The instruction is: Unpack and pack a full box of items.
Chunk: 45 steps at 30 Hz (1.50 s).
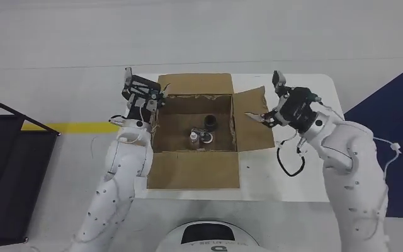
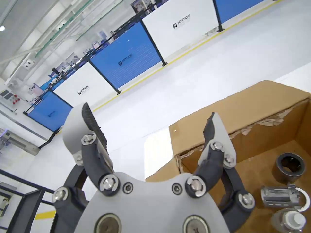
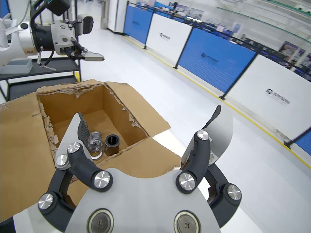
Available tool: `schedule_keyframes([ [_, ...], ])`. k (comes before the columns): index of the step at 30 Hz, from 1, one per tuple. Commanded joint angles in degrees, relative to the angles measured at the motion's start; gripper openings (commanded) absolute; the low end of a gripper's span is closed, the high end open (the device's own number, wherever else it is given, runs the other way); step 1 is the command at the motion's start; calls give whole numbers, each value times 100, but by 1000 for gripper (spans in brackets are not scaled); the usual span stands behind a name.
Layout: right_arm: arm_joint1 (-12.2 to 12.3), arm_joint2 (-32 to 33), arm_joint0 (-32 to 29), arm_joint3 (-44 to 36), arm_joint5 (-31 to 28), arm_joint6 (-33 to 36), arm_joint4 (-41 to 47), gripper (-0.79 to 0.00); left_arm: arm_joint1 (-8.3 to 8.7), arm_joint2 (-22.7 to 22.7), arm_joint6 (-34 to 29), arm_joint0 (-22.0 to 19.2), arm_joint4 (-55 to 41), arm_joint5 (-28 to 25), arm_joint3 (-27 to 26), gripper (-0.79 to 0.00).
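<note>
Cardboard box stands open in the middle of the white table. Its near flap is folded flat toward the robot, and ragged paper shows along the inner rim. On the box floor, about halfway across, a few small things sit close together. There is a clear bottle with a white cap and a ribbed grey metal piece just beside it. The metal piece lies against a white ring. Just past them a short dark cylinder stands upright with its hollow bore facing up.

Off to the right, the right flap slopes outward over the table. The right gripper hangs above that flap, turned toward the box. Its fingers are spread wide and hold nothing.

On the other side, the left gripper hovers above the box's far left corner, clear of the cardboard. Its two fingers are also set wide apart and empty, pointing away across the room.

Further on, the far flap lies flat at the back of the table. Beyond the table edge the pale floor carries a yellow line on the left. A black frame stands beside that line. Far across the hall runs a row of blue and white partition panels on black feet, with another yellow stripe along their base.
</note>
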Motion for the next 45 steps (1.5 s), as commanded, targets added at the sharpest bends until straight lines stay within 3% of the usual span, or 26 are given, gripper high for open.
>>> schedule_keyframes([
  [1, -19, -488, 513, 299, -119, 386, 221, 0, 16, -243, 3, 107, -53, 10, -98, 0],
  [9, -129, -1770, 1597, 1201, -244, 1176, 965, 0, 55, -1035, -7, 380, -406, -21, -6, 0],
  [15, -126, -2001, 1754, 1400, -319, 1483, 1139, 0, 49, -1262, 169, 511, -937, -148, 399, 0],
  [23, -126, -2001, 1754, 1400, -319, 1483, 1139, 0, 38, -1868, 415, 620, -3122, -823, 909, 0],
  [26, -160, -2503, 1921, 1726, -465, 1979, 1092, 0, 64, -2045, 391, 609, -3280, -1044, 914, 0],
  [31, -335, -3435, 2685, 2418, -258, 2842, 1483, 0, 71, -2075, 404, 604, -3291, -1119, 885, 0],
  [38, -503, -4129, 3163, 2877, -192, 3116, 1789, -40, 71, -2075, 404, 604, -3291, -1119, 885, 0],
  [45, -620, -4579, 3375, 3244, -93, 3225, 1905, 0, 71, -2075, 404, 604, -3291, -1119, 885, 0],
])
